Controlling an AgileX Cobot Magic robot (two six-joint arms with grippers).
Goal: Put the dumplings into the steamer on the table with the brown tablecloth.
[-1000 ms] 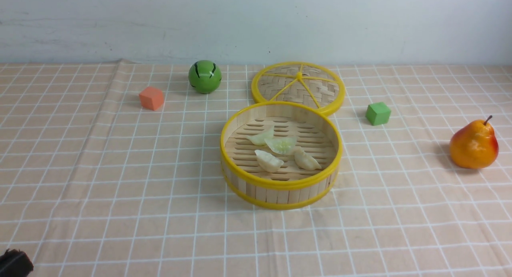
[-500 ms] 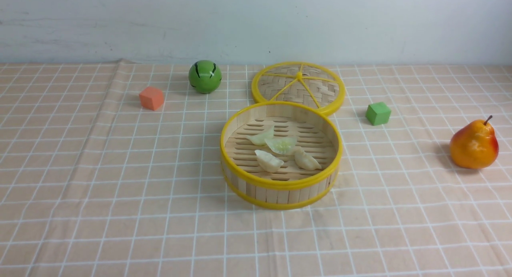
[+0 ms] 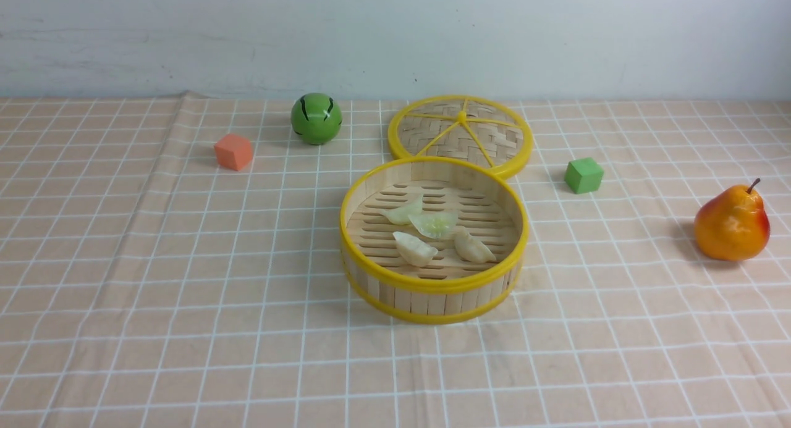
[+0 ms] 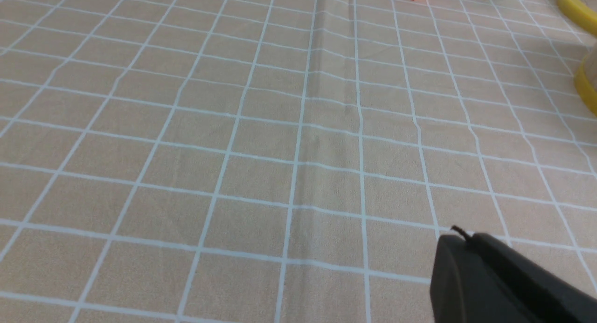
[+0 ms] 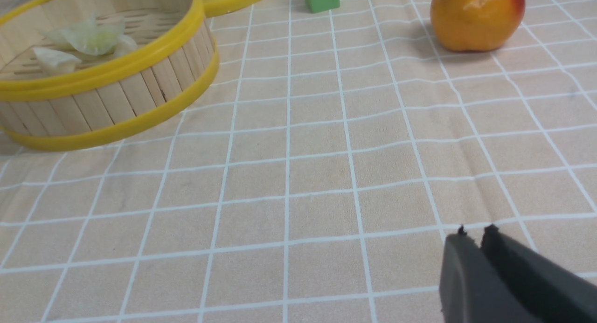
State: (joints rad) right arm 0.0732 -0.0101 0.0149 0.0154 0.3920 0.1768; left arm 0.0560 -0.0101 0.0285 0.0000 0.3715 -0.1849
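Note:
The bamboo steamer (image 3: 432, 292) stands at the middle of the brown gridded tablecloth (image 3: 185, 261). Inside it lie the dumplings: two pale green ones (image 3: 403, 214) (image 3: 435, 223) and two cream ones (image 3: 415, 248) (image 3: 473, 246). The steamer (image 5: 116, 94) and some dumplings (image 5: 91, 38) also show in the right wrist view. Neither arm shows in the front view. My left gripper (image 4: 461, 237) is shut and empty over bare cloth. My right gripper (image 5: 475, 234) is slightly open and empty over cloth, nearer to me than the steamer and to its right.
The woven lid (image 3: 460, 134) lies flat behind the steamer. A green ball (image 3: 316, 118) and an orange cube (image 3: 234, 152) sit at the back left. A green cube (image 3: 583, 175) and a pear (image 3: 732, 224) sit on the right. A crease (image 3: 167, 168) runs through the cloth on the left.
The dark tip of my left gripper, at the front view's bottom left corner a second ago, has drawn out of that view. Steamer and dumplings have not moved.

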